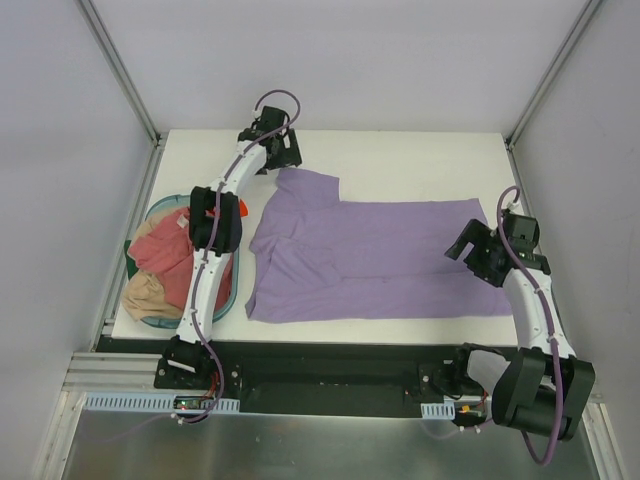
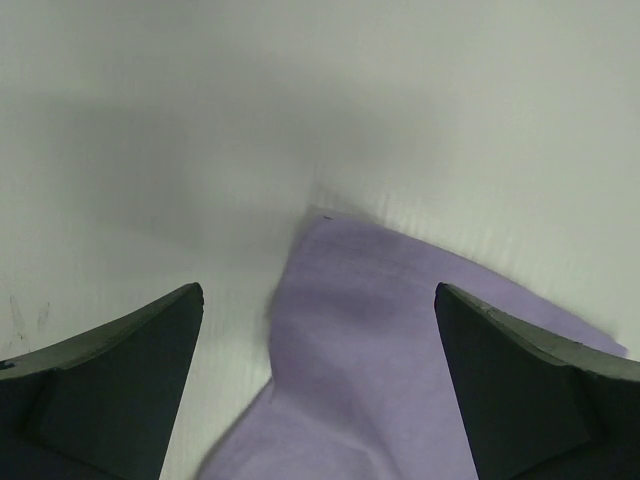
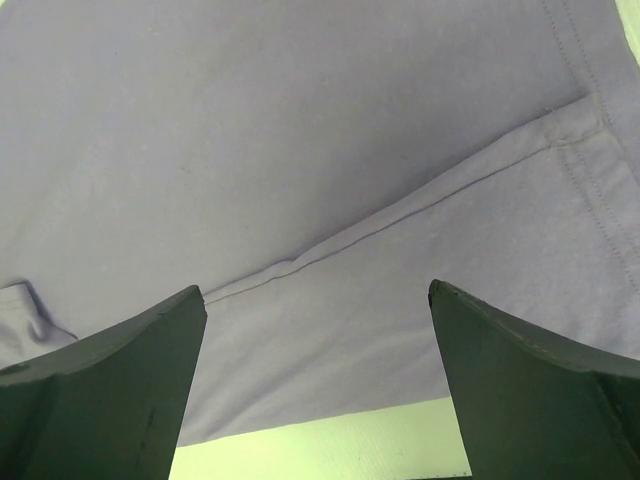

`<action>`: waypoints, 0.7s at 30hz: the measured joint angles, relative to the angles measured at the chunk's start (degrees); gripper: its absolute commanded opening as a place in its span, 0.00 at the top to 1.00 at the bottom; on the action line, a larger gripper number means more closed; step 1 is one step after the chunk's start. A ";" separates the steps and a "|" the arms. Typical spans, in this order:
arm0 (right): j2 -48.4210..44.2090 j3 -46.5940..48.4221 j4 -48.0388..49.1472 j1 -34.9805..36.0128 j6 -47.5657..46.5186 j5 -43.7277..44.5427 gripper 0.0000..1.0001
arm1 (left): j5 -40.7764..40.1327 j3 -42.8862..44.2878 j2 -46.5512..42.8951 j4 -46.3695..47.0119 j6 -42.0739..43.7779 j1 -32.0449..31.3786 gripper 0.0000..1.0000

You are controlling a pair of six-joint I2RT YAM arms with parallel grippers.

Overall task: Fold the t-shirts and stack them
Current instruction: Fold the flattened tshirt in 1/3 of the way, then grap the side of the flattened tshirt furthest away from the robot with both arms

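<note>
A lavender-purple t-shirt (image 1: pixel 370 255) lies spread on the white table, its hem end toward the right. My left gripper (image 1: pixel 283 150) hovers open over the shirt's far left sleeve corner (image 2: pixel 390 330), nothing between its fingers (image 2: pixel 120 380). Over the shirt's right hem edge (image 3: pixel 330 330) my right gripper (image 1: pixel 478 255) stands open too, holding nothing. A dusty pink-red t-shirt (image 1: pixel 170 255) and a tan-beige one (image 1: pixel 148 295) lie bunched in the teal basket (image 1: pixel 222 305) at the left.
Grey walls with metal posts (image 1: pixel 120 70) close in the table on three sides. The table's black front rail (image 1: pixel 330 355) runs between the two arm bases. Bare white table (image 1: pixel 400 165) lies behind the purple shirt.
</note>
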 measured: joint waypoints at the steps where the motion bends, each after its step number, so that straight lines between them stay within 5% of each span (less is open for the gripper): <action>1: 0.15 -0.22 0.13 0.00 -0.09 -0.02 0.04 | 0.13 0.17 0.98 -0.26 -0.04 0.39 0.01; 21: -0.37 -1.84 1.66 0.00 -0.83 1.62 0.04 | 9.64 3.48 5.77 3.91 -3.26 0.61 0.44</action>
